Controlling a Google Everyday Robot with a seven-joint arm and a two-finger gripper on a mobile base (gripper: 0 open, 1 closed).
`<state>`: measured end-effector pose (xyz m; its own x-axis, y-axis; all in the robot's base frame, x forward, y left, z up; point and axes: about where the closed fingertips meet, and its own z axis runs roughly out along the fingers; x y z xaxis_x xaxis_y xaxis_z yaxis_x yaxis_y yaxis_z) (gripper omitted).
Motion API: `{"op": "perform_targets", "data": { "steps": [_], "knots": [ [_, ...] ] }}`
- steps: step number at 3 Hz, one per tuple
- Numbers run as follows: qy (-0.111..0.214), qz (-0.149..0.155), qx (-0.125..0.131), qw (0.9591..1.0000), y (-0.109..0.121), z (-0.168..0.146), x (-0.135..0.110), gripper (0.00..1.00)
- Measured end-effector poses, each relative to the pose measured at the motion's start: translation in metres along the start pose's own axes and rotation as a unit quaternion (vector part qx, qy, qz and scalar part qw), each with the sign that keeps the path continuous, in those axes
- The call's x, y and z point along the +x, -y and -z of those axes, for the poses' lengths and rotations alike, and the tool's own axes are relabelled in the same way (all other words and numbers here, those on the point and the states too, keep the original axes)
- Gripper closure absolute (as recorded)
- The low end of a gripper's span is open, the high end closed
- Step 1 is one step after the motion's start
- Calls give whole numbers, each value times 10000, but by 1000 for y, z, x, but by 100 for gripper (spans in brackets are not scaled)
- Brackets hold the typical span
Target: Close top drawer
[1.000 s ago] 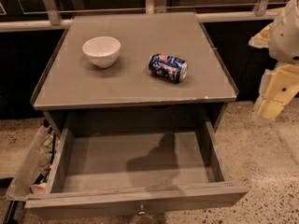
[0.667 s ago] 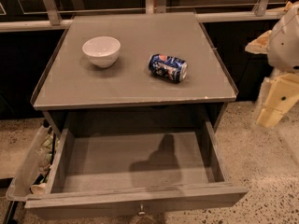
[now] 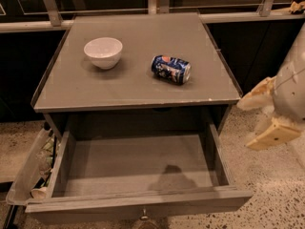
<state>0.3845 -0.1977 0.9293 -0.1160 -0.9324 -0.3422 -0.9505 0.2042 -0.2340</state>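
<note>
The top drawer (image 3: 138, 205) is a wide grey wooden drawer, pulled far out of the grey cabinet (image 3: 138, 92) toward the camera. Its inside is bare. Its small round metal knob (image 3: 144, 217) shows at the bottom edge of the view. My gripper (image 3: 246, 125) hangs at the right, beside the cabinet's front right corner and to the right of the drawer. It touches nothing. Its two cream fingers (image 3: 272, 134) are spread apart with nothing between them.
A white bowl (image 3: 103, 51) and a blue can (image 3: 171, 69) lying on its side rest on the cabinet top. A clear plastic bin of rubbish (image 3: 32, 171) sits against the drawer's left side. Speckled floor (image 3: 276, 194) lies to the right.
My gripper has moved down and slightly left. The drawer, bowl and can have not moved.
</note>
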Motion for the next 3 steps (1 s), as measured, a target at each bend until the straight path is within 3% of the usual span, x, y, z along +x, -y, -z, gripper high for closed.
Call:
{"op": "perform_targets", "data": {
  "steps": [1, 2, 3],
  "knots": [
    [215, -50, -243, 9995, -40, -36, 10, 65],
    [177, -106, -409, 9989, -53, -48, 17, 88],
    [180, -101, -399, 9990, -52, -47, 16, 100]
  ]
}}
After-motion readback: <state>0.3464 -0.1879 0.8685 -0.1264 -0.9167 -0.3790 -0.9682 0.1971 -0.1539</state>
